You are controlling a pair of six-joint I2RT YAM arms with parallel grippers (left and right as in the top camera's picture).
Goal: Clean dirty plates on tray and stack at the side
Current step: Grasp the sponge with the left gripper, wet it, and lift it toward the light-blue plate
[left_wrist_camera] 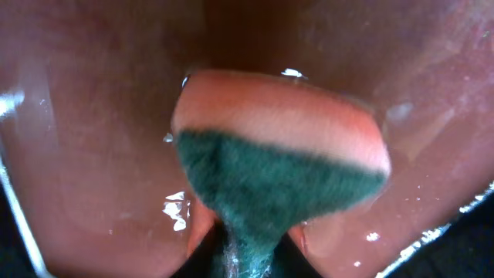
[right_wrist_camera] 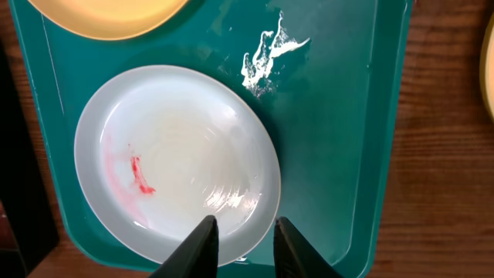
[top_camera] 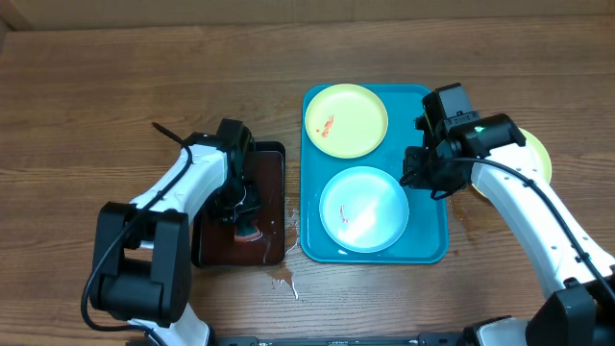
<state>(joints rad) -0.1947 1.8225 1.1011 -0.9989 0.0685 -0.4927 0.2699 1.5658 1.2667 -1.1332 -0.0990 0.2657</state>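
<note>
Wooden bench [top_camera: 96,77] carries tray [top_camera: 309,154]: smeared yellow plate [top_camera: 346,120] and blue plate [top_camera: 363,209] on it, third plate [top_camera: 538,154] right of tray, likely stack spot. Left of tray, left claw [top_camera: 248,219] pinches sponge [left_wrist_camera: 278,154] in black tray [top_camera: 269,163], wetting it. Right claw [right_wrist_camera: 245,225] parted well above blue plate's rim, probably to steady it.

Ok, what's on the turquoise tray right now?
Two plates: a yellow-green plate and a pale blue plate, both with red smears, plus a wet streak. Overhead, the right arm covers some of the tray along its right rim.
</note>
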